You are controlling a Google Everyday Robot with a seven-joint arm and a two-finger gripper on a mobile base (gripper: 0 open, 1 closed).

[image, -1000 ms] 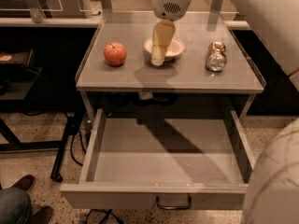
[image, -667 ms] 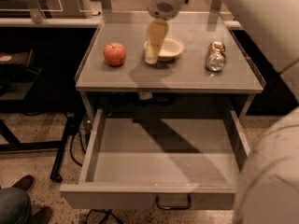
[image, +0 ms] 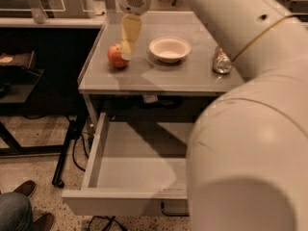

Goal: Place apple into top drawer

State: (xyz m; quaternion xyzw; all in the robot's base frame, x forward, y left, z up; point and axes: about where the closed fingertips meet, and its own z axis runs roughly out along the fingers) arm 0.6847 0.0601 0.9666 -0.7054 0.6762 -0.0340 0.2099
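The apple (image: 116, 56), small and red-orange, sits on the grey tabletop (image: 159, 76) at its left side. My gripper (image: 128, 51) hangs down from the white wrist, its yellowish fingers just right of the apple and close to it. The top drawer (image: 126, 197) is pulled open below the tabletop, and the part of its inside that shows is bare. My large white arm hides the drawer's right third.
A cream bowl (image: 169, 48) stands right of the gripper. A shiny metallic can (image: 222, 61) lies at the table's right edge. A person's shoe and knee (image: 19, 208) are at the bottom left. A dark stand with cables (image: 67, 143) is left of the drawer.
The gripper has moved left, from over the bowl to beside the apple. My arm now covers more of the right side.
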